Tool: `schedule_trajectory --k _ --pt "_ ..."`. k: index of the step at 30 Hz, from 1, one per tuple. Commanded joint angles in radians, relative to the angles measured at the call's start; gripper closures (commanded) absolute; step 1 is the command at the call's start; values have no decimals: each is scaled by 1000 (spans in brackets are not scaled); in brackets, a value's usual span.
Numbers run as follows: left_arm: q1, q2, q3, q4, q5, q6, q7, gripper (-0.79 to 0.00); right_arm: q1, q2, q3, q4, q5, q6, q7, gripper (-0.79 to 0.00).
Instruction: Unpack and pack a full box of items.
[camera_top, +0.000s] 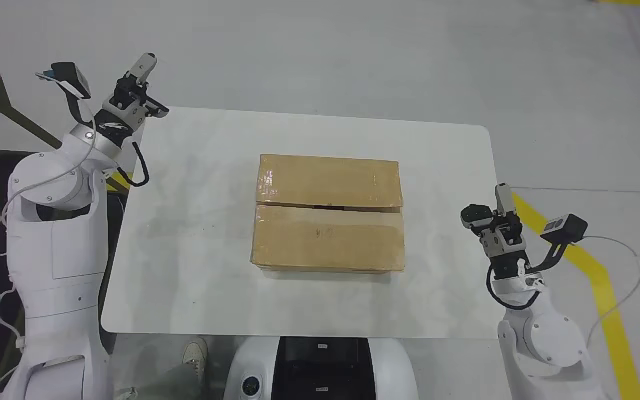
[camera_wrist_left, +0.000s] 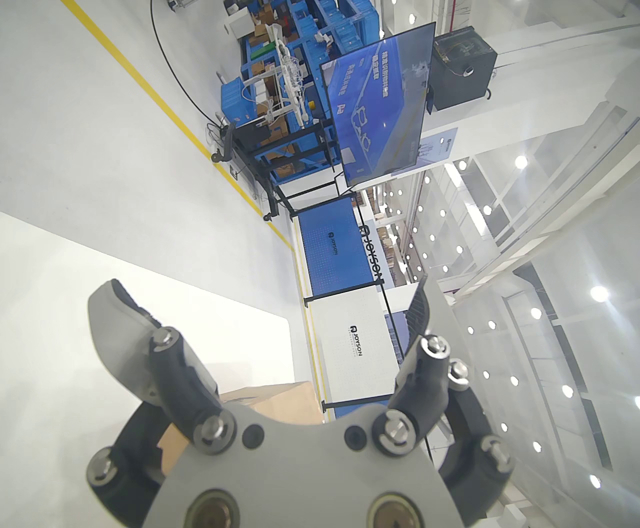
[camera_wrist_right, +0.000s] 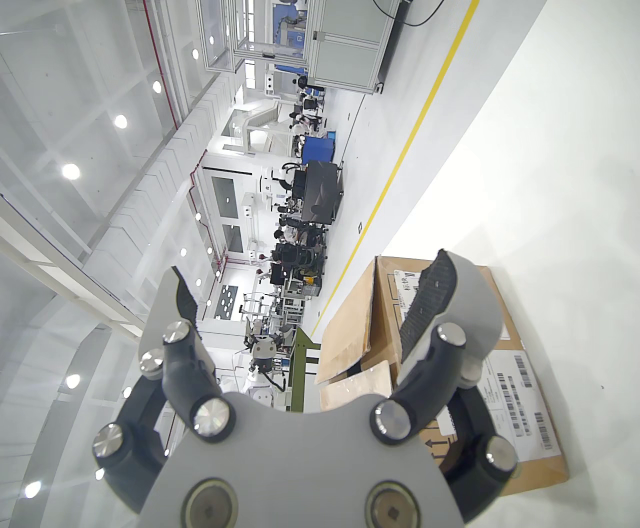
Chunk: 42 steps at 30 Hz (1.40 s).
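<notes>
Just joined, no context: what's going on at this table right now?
Nothing is being handled. The cardboard box sits in the middle of the white table with its top flaps down. The left gripper is open near the table's far left corner. The right gripper is open by the table's right edge. Neither touches the box, so unpacking has not begun.

Bright overhead ceiling lamps (camera_wrist_left: 599, 293); soft shadows; wide-angle bowed edges

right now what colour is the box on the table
The box is plain brown cardboard; the top view shows it best.
</notes>
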Motion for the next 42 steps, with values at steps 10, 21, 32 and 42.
schedule_trajectory --k 10,21,32,42 --pt "0 0 0 0 0 0 0 -785 0 0 0 0 0 0 0 -785" --pt "0 0 0 0 0 0 0 -784 0 0 0 0 0 0 0 -785" --pt "0 0 0 0 0 0 0 -785 67 2 -55 89 29 -36 153 -785" --pt "0 0 0 0 0 0 0 -785 127 13 -55 176 128 -58 380 -785"
